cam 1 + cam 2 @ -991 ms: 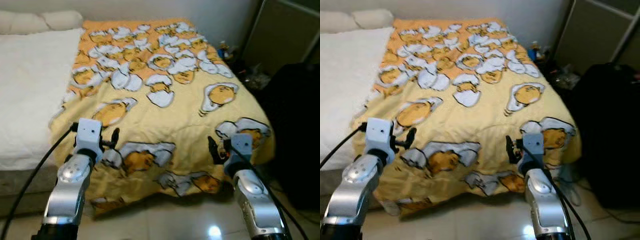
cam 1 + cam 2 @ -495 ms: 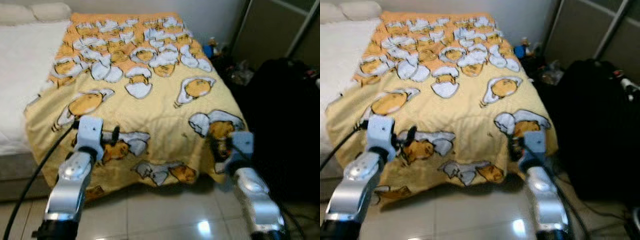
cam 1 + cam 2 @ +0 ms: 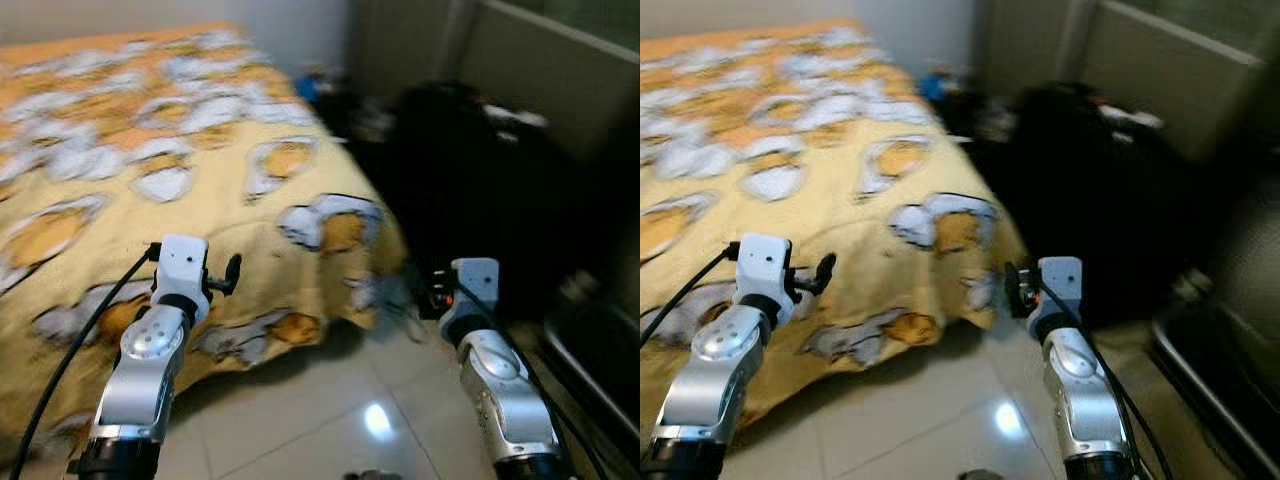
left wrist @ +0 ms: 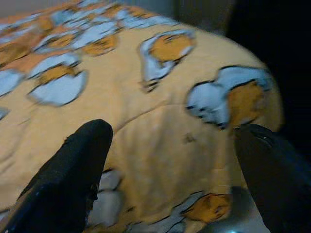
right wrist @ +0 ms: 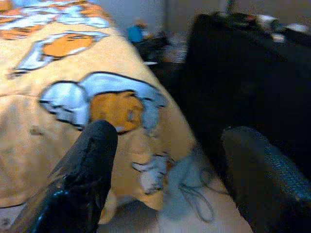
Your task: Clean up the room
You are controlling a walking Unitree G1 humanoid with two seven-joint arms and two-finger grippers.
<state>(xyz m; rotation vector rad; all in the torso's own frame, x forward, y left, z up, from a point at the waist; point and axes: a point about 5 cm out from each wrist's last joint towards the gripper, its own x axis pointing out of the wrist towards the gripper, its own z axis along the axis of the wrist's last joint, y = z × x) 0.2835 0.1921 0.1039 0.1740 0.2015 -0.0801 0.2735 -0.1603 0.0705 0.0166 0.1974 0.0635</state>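
The camera swings toward the robot's right, so the yellow blanket (image 3: 150, 200) now sits further left and the white bedding and pillows slide out of frame. The black bulk (image 3: 470, 190) beside the bed now fills much of the right half, and the whole scene is blurrier than a second ago.

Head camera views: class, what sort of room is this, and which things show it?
Most likely a bedroom: a bed with a yellow egg-print blanket hanging over its edge, a tiled floor, and a large black bag beside the bed.

Bed (image 3: 40, 370) w/ yellow quilt (image 3: 200, 200) (egg print) draped over.
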